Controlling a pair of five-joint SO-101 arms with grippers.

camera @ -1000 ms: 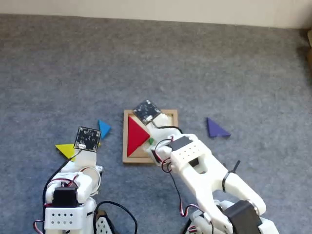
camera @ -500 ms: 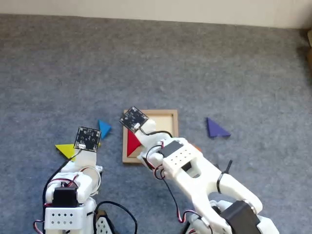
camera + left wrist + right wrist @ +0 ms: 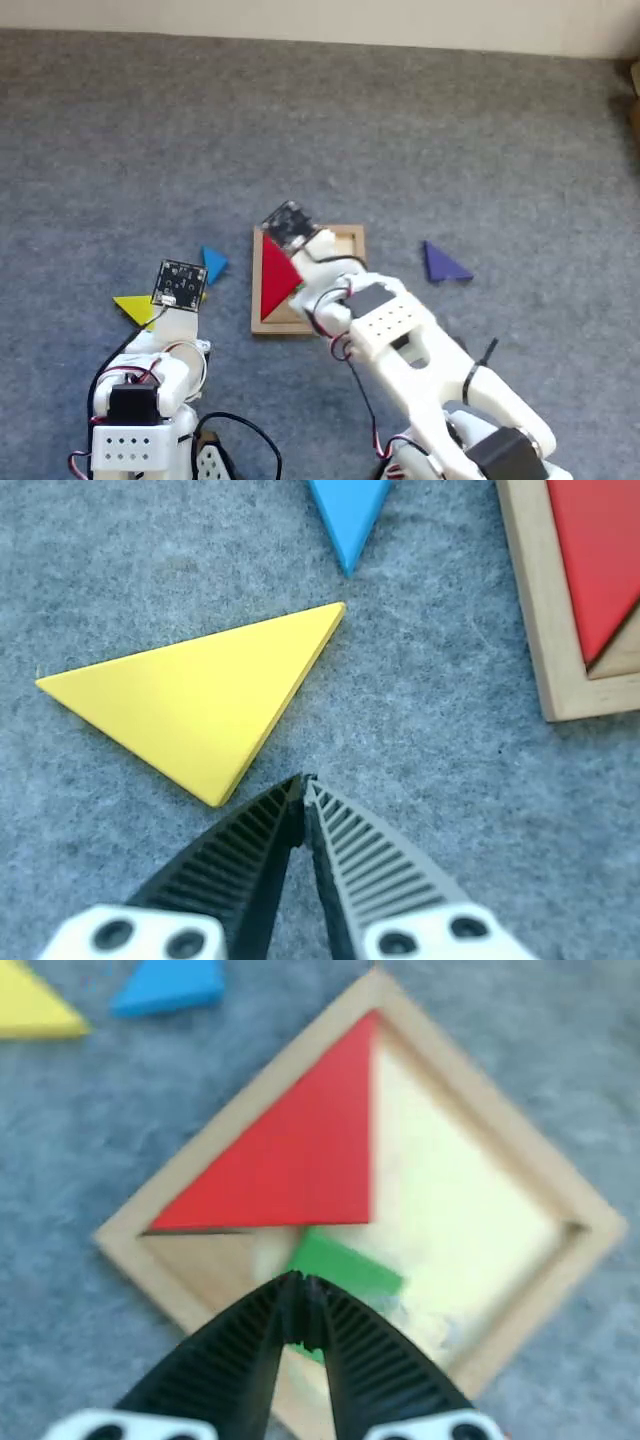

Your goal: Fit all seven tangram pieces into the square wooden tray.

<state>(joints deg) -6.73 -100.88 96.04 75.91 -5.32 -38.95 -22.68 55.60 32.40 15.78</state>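
Left gripper (image 3: 303,785): fingers clenched tip to tip, nothing grasped; parked low over the grey carpet (image 3: 120,150), tips just beside one edge of the large yellow wooden triangle (image 3: 200,695). Small blue wooden triangle (image 3: 348,510): flat on the carpet at 2 o'clock of the yellow one, apart from it, at 9 o'clock of the square wooden tray (image 3: 345,238). Right gripper (image 3: 300,1295): fingers pressed together, empty; reached out over the tray, tips directly above the small green wooden piece (image 3: 350,1272). Large red wooden triangle (image 3: 290,1150): seated flat in the tray's 9 o'clock half, long edge against the wall, right-angle corner just beside the green piece. Purple wooden triangle (image 3: 442,264): on the carpet at 3 o'clock of the tray, well apart. Judged step: settling the green piece with closed tips; early stage, three pieces in the tray. Next, probably: raise the right gripper clear, part the fingers, fetch the purple triangle; for the left, part the fingers and straddle the yellow triangle's edge.
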